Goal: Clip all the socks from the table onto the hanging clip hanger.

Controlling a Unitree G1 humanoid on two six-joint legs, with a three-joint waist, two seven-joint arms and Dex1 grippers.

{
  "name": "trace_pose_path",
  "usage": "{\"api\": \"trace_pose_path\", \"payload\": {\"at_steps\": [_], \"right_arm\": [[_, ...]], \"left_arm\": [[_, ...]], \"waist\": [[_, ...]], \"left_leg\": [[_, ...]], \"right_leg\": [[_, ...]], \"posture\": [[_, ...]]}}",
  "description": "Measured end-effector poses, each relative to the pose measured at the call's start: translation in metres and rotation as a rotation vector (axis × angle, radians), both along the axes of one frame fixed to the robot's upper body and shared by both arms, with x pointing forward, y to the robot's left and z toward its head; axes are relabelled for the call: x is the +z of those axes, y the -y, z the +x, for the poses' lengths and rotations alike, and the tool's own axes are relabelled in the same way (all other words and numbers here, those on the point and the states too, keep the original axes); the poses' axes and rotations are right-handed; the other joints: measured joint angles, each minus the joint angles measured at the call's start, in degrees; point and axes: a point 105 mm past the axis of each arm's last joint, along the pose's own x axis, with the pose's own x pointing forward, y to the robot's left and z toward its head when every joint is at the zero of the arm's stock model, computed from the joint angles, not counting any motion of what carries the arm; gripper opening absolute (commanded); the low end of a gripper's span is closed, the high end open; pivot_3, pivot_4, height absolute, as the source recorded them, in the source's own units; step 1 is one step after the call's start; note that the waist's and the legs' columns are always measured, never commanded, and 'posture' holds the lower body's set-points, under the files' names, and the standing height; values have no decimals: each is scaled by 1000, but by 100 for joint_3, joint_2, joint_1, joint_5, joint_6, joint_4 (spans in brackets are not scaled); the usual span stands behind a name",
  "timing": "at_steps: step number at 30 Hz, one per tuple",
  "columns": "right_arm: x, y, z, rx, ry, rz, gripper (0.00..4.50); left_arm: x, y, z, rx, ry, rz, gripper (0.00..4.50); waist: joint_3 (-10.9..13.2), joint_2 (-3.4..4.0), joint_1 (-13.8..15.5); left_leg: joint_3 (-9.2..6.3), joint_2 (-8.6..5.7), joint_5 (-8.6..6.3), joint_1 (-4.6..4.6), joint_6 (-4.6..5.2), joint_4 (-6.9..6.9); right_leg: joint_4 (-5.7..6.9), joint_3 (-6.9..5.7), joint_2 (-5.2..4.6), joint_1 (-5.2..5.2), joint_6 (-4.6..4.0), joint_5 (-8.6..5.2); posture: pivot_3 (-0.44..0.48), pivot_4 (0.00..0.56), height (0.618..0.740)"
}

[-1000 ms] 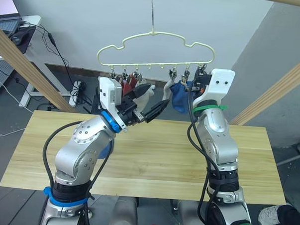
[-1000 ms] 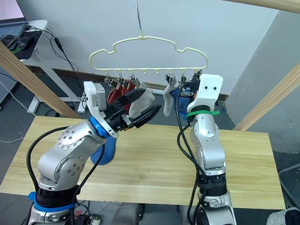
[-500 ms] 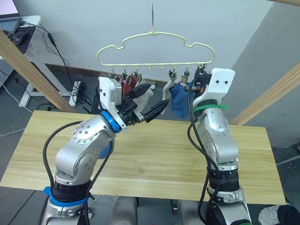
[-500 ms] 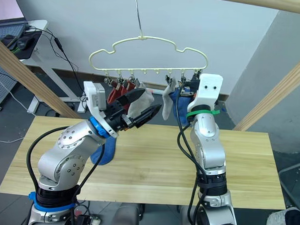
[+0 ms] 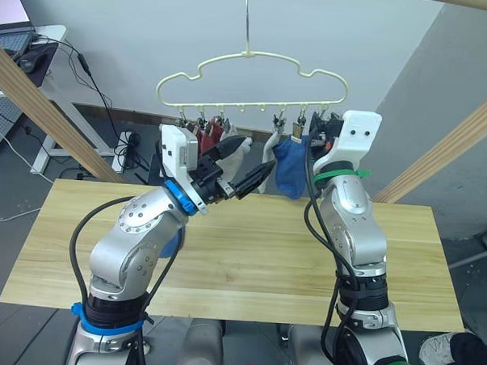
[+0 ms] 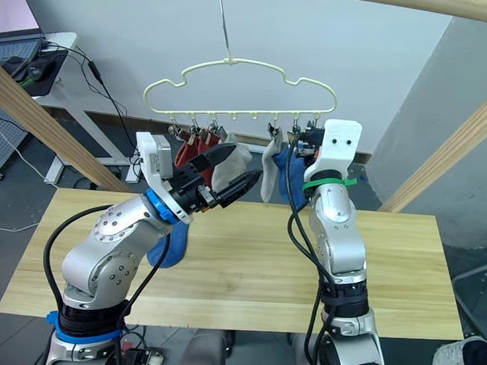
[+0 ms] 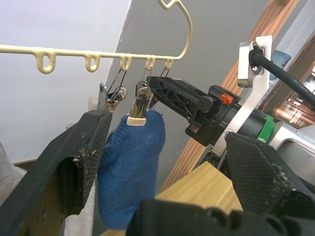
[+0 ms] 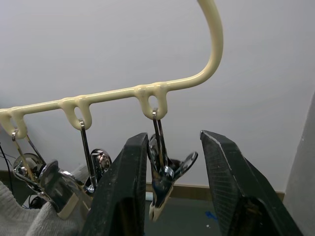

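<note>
Cream wire clip hanger (image 5: 252,79), cloud-shaped, hangs above the table (image 5: 224,254). Left to right on its metal clips: two rust red socks (image 6: 188,152), two grey socks (image 6: 267,171), one blue sock (image 5: 289,170). Left gripper (image 5: 238,168) spread, empty. Right wrist view: right gripper (image 8: 170,182) straddles the end clip (image 8: 165,184), fingers parted.
</note>
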Motion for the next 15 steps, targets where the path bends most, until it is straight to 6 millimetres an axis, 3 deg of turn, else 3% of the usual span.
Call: {"api": "trace_pose_path", "payload": {"at_steps": [8, 15], "right_arm": [[-2, -2, 5, 1, -37, 78, 1729], [-8, 8, 8, -39, -87, 125, 1729]], "left_arm": [[0, 1, 0, -3, 1, 1, 4172], [0, 2, 0, -3, 1, 3, 4172]], "waist": [[0, 0, 4], [0, 0, 2]], "left_leg": [[-1, 0, 0, 0, 0, 0], [-2, 0, 0, 0, 0, 0]], "right_leg": [[0, -2, 0, 0, -1, 1], [-1, -4, -1, 0, -13, 8]], "posture": [[90, 305, 740], [92, 304, 740]]}}
